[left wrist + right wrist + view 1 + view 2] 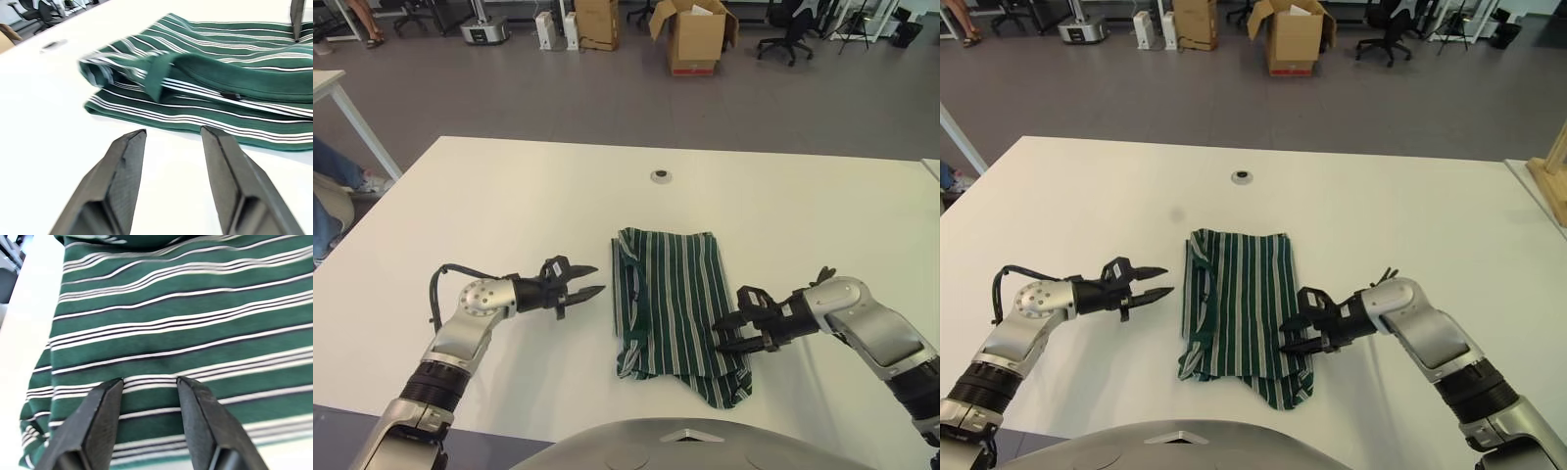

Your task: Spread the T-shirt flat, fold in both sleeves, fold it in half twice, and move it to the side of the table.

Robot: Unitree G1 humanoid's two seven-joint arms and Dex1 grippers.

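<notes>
- Shirt [671, 304] lay mid-table [509, 196], nearer the robot's edge, as a long narrow strip running away from the robot; both sleeves looked tucked in, so I judged the second fold in half to be the step in hand
- Near end was ragged: a corner of the under layer stuck out past the hem on the right, while the far end sat fairly square, with a fold bunched along the left edge
- Left tool [600, 278] was open, fingers spread, pointing at the strip's left edge from just beside it, over bare table and apart from the cloth
- Right tool [717, 333] was open too, fingers parted over the strip's right edge toward its near end; whether the tips touched the cloth I could not tell
- To fold well, each tool would best take one near corner and pinch all layers together, the stray right corner included, or the under layer would drag behind
- Left tool would need to close the gap and slide its lower finger under the edge rather than push the strip sideways
- Lifting both corners together, low and level, then carrying them to the far end should keep the stripes in line and the edges matched
- Thin cloth like this would likely slip or wrinkle, so a slow carry, with release only once the hem lay on the far edge, seemed wise
</notes>
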